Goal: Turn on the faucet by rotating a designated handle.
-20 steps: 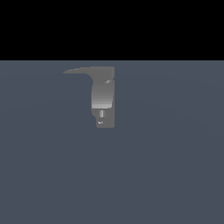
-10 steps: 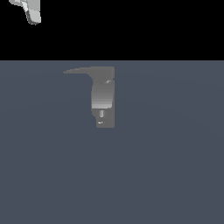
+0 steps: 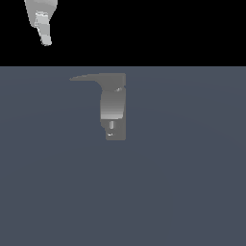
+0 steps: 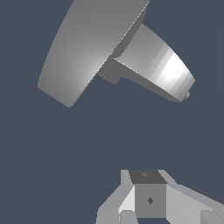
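- The small grey metallic faucet (image 3: 114, 108), an upright rounded-rectangular body with a lighter curved front, stands on the plain blue-grey tabletop (image 3: 192, 192), a little toward the exterior view's left of centre.
- Its handle, a thin flat dark-grey lever (image 3: 86, 78) tapering to a point, sticks out sideways from the top toward the exterior view's left.
- Your pale grey hand (image 3: 44, 29) hangs high near the exterior view's upper left corner, well apart from the lever and touching nothing.
- You see only a narrow view of the fingers, so I cannot tell whether they are apart or together.
- In the wrist view the faucet (image 4: 118, 57) fills the upper part, with nothing between the fingers (image 4: 148, 197).
- Expect the fixture to be stiff, rigid metal, probably fixed in place; the lever likely turns about its base.
- Its smooth flat faces look slippery, so push rather than pinch.
- Make contact near the pointed tip, where leverage is greatest.
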### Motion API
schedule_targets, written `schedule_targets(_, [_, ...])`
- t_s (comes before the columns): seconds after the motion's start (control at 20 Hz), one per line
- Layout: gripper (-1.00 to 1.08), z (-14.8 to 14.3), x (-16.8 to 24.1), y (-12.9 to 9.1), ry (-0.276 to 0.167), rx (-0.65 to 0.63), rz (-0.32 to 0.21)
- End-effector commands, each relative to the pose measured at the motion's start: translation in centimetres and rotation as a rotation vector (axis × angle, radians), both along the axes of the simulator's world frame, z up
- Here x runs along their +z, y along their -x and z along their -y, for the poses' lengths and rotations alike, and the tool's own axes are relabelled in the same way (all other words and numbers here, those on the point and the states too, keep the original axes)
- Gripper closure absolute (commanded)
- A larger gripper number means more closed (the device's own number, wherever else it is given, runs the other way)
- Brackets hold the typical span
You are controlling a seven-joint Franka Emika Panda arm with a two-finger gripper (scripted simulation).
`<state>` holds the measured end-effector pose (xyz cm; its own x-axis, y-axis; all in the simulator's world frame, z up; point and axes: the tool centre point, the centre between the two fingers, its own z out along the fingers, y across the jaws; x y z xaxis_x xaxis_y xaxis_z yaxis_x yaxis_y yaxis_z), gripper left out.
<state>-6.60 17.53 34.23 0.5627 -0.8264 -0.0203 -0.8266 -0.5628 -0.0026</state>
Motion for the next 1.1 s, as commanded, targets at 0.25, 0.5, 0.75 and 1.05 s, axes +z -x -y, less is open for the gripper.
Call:
schedule_targets(0.25, [1.08,-0.8,-2.0,-4.0,0.003,-0.143,0.001])
schedule_targets(0.5, [1.08,-0.9,-3.4,-6.9,0.006,-0.245,0.002])
schedule_targets(0.75, [1.08,-0.7,-4.9,-10.2,0.011,-0.357,0.002])
schedule_targets(1.05, [1.08,0.1,-6.8,-14.1,0.017,-0.497,0.003])
